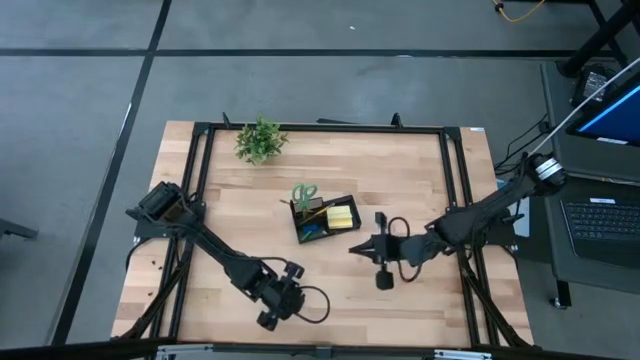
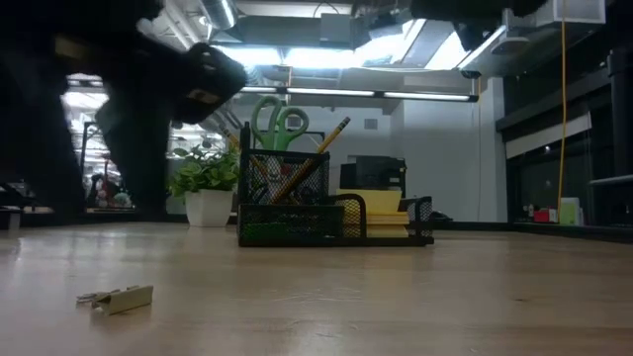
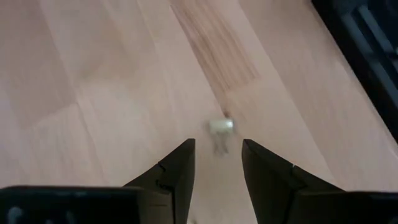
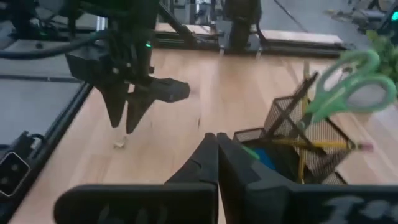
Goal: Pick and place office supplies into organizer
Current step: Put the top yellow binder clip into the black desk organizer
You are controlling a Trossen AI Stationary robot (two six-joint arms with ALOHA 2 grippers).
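Wooden desk (image 1: 400,180) holds a tiny pale piece (image 3: 221,126) just ahead of the open, empty left gripper (image 3: 217,163); right gripper (image 4: 216,149) waits clenched shut.

Organizer (image 1: 325,220) near the middle of the table (image 1: 420,170), holding scissors (image 1: 304,193) and pencils (image 1: 313,211) upright in its taller section, sticky-note pad (image 1: 342,217) in the compartment to the right. Potted plant (image 1: 260,139) at the far edge, left of centre. Small clip (image 2: 117,297) on the table near the front left, beneath the left gripper (image 3: 217,163). Right gripper (image 1: 356,246) just right of the organizer, slightly nearer.
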